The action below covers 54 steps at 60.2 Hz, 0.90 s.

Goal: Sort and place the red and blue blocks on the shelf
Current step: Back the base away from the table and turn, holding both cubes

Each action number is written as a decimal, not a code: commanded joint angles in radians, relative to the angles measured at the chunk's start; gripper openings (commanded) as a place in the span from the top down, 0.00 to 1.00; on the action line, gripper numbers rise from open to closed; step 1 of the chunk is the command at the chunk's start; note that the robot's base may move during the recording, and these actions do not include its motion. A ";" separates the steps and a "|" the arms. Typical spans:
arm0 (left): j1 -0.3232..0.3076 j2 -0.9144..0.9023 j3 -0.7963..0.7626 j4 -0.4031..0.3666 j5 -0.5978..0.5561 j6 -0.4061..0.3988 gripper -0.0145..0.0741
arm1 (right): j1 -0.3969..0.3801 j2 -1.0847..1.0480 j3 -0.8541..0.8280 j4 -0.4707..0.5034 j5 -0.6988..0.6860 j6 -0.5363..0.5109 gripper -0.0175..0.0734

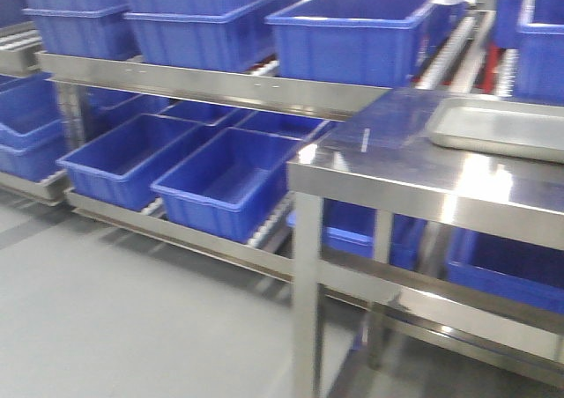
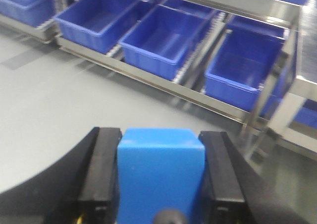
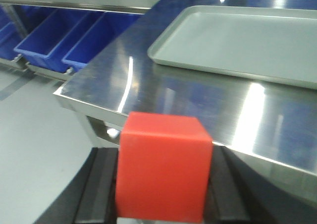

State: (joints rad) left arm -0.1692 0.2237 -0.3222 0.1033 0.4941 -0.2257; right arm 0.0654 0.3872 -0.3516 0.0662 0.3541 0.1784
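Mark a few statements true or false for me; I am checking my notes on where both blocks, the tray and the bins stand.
1. The left gripper holds the blue block. True.
2. The red block lies on the tray. False: the right gripper clamps it, and the tray shows nothing on it.
3. The tray rests on the steel table. True.
4. The blue bins on the lower tier of the shelf are packed with blocks. False: those in view look empty.
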 commanded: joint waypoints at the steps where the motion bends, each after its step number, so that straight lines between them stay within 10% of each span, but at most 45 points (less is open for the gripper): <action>1: 0.002 0.011 -0.028 0.003 -0.083 -0.009 0.68 | -0.007 0.005 -0.028 0.002 -0.083 -0.005 0.74; 54: 0.002 0.011 -0.028 0.003 -0.083 -0.009 0.68 | -0.007 0.005 -0.028 0.002 -0.083 -0.005 0.74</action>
State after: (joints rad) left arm -0.1692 0.2237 -0.3222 0.1033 0.4941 -0.2257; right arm 0.0654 0.3872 -0.3516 0.0662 0.3541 0.1784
